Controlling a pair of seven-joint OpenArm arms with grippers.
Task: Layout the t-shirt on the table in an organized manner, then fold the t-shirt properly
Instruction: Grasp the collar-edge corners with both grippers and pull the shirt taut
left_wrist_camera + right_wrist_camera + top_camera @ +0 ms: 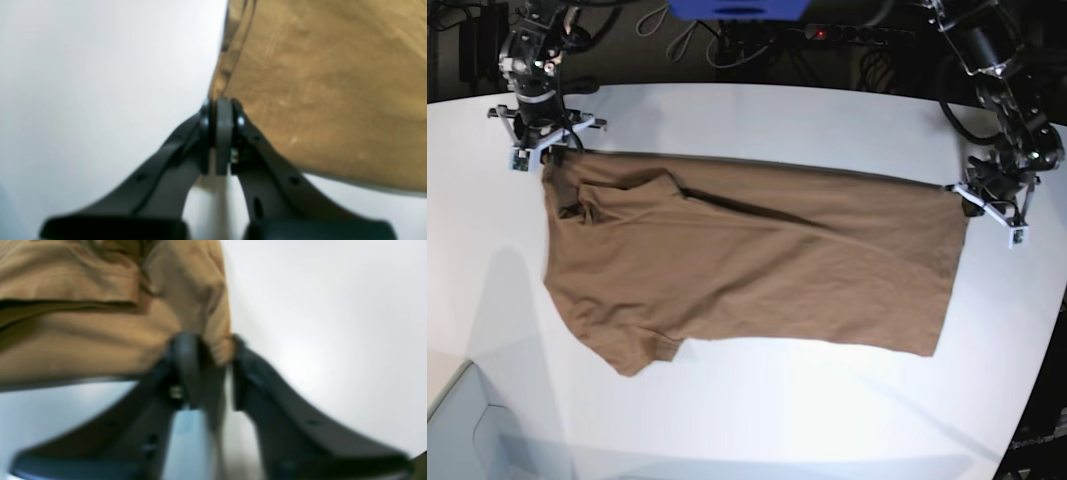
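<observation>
You've got the white tabletop (757,110) filling most of the base view, curved edge at the far side and lower right. The brown t-shirt (757,270) lies spread across its middle, long axis running left-right in that view, w/ one short sleeve sticking out at the near left and another part folded over near the top left. Cloth is mostly flat, some creases around the folded bit. The far edge of the shirt runs in a fairly straight line between the two arms.

Right tool (213,350), at the base view's top left, sits at the shirt's far-left corner. In its wrist view a bunch of brown cloth is between the two dark fingers (186,353), which are still closing, so it doesn't have hold of the t-shirt yet; a narrow gap is left between the fingers, filled by cloth. Picture is blurred, so can't say which part of the shirt that corner is.

Left tool (223,113), at the base view's right, sits at the shirt's far-right corner. Its fingers (240,120) are pressed together right at the cloth's edge, clamped on the t-shirt's corner, hem seam visible just above.
</observation>
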